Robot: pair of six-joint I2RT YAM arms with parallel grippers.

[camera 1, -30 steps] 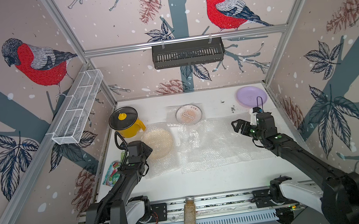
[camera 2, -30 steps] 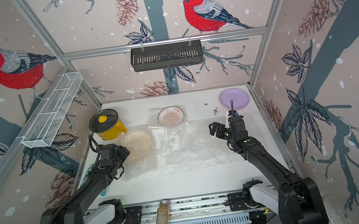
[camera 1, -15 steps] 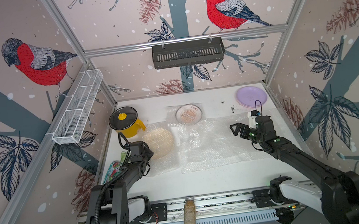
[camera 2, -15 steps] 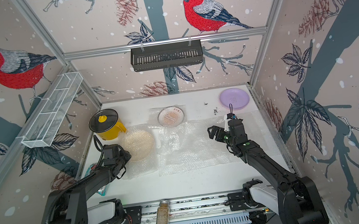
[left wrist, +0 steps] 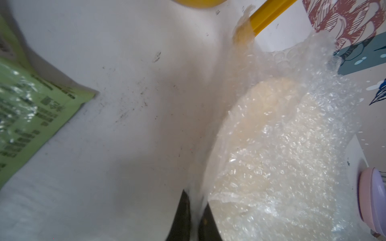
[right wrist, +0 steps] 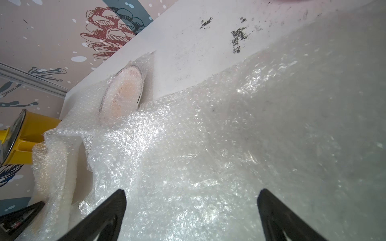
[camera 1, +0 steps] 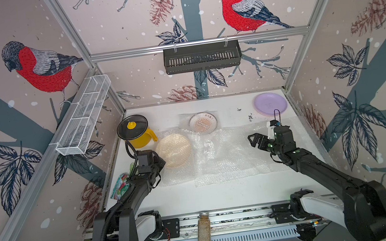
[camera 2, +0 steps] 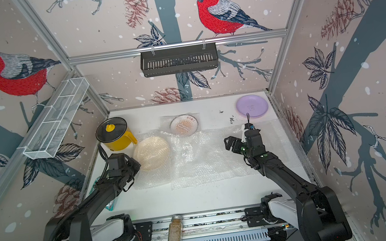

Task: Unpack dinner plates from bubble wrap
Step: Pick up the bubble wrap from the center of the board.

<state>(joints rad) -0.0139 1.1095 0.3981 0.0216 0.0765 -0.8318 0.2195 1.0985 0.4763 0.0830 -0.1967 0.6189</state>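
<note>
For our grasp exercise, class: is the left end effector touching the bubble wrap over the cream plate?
Touching. The left wrist view shows the left end effector closed on the edge of the bubble wrap covering the cream plate.

The cream plate [camera 1: 174,149] near the table's [camera 1: 221,192] left edge lies under wrap [camera 1: 229,156], so I see it only as a fuzzy shape. The printed plate [camera 1: 203,123] by the back edge is covered too, its pattern dim. In both top views my own wrist hides my left gripper [left wrist: 195,201]; the wrist view is blurry there and cuts my fingers [left wrist: 181,219] off. My arm covers part of the snack bag [camera 1: 120,188], and its writing is too smeared to read. Under the lilac plate [camera 1: 270,104] in the back right corner another rim peeks out, mostly hidden.
</note>
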